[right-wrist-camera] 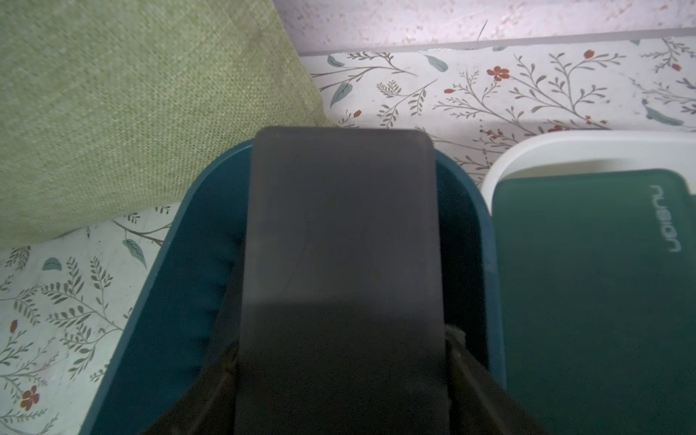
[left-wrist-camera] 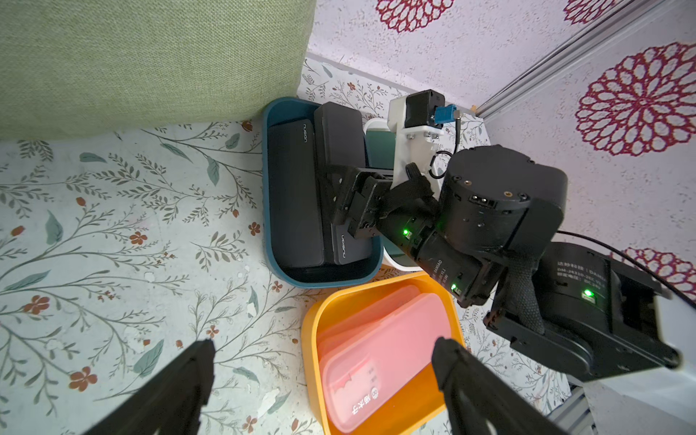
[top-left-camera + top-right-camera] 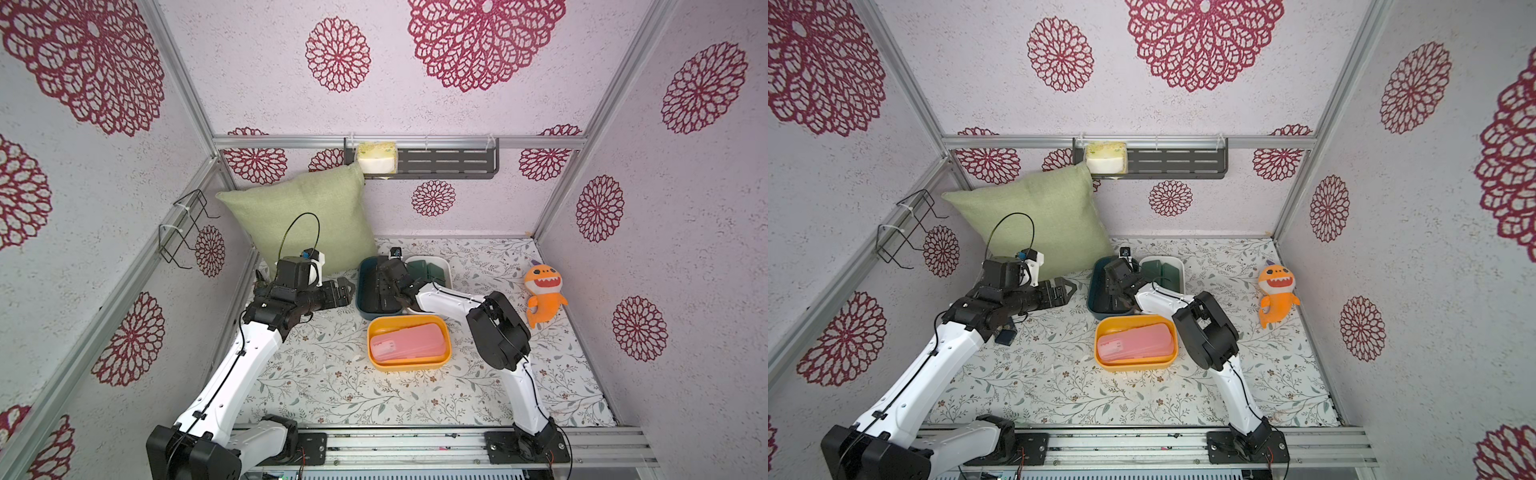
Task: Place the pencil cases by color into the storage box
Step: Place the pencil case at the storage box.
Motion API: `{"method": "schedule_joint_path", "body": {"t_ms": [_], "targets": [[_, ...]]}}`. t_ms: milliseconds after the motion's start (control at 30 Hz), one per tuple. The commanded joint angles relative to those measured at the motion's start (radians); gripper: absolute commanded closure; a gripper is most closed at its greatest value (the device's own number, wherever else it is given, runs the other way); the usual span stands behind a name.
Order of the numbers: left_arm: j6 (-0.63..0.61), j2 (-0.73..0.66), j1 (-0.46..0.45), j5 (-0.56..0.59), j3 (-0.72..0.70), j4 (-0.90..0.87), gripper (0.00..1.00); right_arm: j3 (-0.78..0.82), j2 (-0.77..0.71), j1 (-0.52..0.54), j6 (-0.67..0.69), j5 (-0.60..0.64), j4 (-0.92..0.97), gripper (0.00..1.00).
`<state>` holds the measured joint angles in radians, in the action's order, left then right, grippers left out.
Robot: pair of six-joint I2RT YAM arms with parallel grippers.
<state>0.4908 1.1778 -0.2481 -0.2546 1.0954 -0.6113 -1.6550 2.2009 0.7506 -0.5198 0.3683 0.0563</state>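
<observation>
**A:** Step in hand?
**B:** Setting a black pencil case [image 1: 339, 226] into the blue bin [image 1: 169, 301]. Pinched across its width by the right gripper [image 1: 342, 376], with fingers [image 1: 467, 376] pressed to both long edges. Hanging over the half nearer the white bin [image 1: 565, 150], far end up by the far rim, alongside a second black case [image 2: 293, 196] lying flat inside.

**A:** Touching bottom yet?
**B:** Cannot tell. Hidden by the case itself.

**A:** Left gripper [image 3: 343, 293]?
**B:** Spread wide, holding nothing. Parked over the table [image 3: 332, 374] just beside the blue bin, near the green cushion [image 3: 299, 224].

**A:** Rest of the sort?
**B:** Judged nearly done. Seeing pink cases [image 3: 407, 343] stacked in the orange bin [image 3: 409, 322] and green cases [image 1: 587, 282] in the white bin. Finding no loose case on the table in both top views, except perhaps a dark thing partly hidden by the left arm in the top right one. Cannot read exact counts.

**A:** Next move?
**B:** Probably lowering until flat, then opening the fingers and lifting straight out. Calls for care, with little room beside the second black case and a risk of wedging on edge or riding up on the rim.

**A:** Look of the case?
**B:** Long, flat, round-cornered, matte black, rigid-looking. Carries pale lettering near one end in the left wrist view.
</observation>
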Motion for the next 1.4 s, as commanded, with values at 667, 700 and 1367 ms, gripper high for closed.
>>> {"method": "schedule_joint_path", "body": {"t_ms": [667,700,1367], "targets": [[-0.009,0.062,0.009,-0.116,0.020,-0.071,0.03,-0.085,0.086,-0.006,-0.241,0.047,0.365,0.38],[-0.009,0.066,0.009,-0.123,0.018,-0.067,0.03,-0.086,0.088,-0.007,-0.241,0.047,0.368,0.38],[-0.012,0.090,0.010,-0.129,0.012,-0.061,0.03,-0.115,0.121,-0.007,-0.221,0.075,0.410,0.15]]}}
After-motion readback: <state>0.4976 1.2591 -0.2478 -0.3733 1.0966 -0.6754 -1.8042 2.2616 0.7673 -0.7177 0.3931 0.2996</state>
